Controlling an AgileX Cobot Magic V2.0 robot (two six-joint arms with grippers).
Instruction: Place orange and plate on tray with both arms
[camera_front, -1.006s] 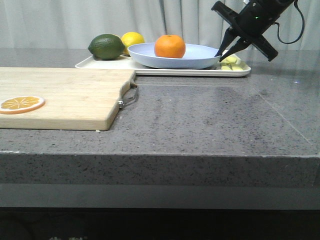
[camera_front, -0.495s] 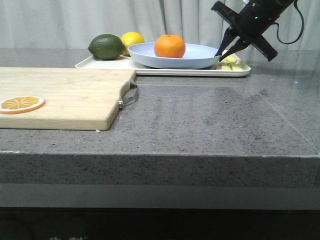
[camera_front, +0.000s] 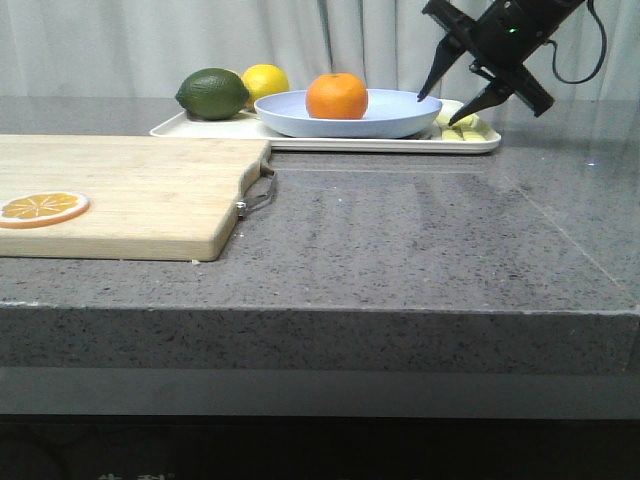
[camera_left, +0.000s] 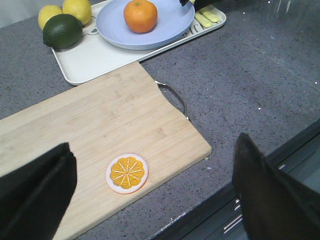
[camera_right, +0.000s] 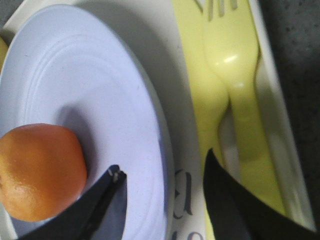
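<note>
On the cream tray, lavender plate sits flat, orange near its middle; my right pincer spread astride the rim.

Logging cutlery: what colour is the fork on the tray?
Pale yellow fork, clearest in the right wrist view.

Front view set low at counter edge, left wrist view high overhead, right wrist view close, plate shared by all.

one orange, two lemons (one avocado)
</note>
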